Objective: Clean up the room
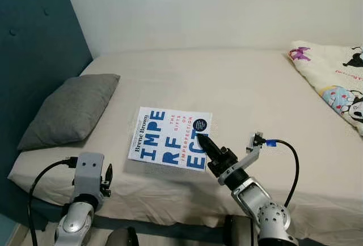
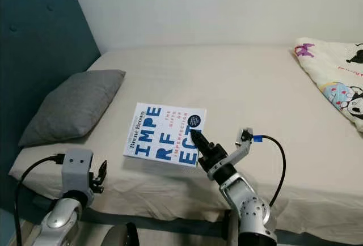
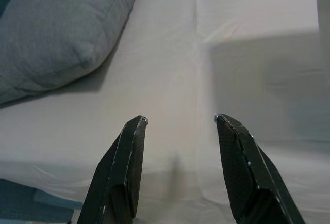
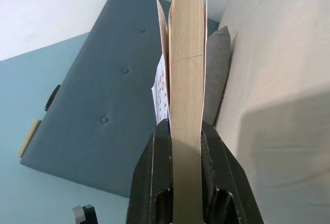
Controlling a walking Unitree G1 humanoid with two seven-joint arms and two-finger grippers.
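Pinching the book (image 1: 170, 138) by its near corner between the right gripper (image 1: 204, 144) fingers, cover up and just above the bed (image 1: 249, 87), long axis running away toward the grey pillow (image 1: 71, 110), left gripper (image 3: 180, 121) spread, idle beside the bed's edge.

A grey fabric pillow (image 1: 71, 109) lies on the beige-sheeted bed (image 1: 238, 87) beside the dark teal buttoned headboard (image 1: 34, 59); a cartoon-printed cream blanket (image 1: 334, 81) sits opposite.
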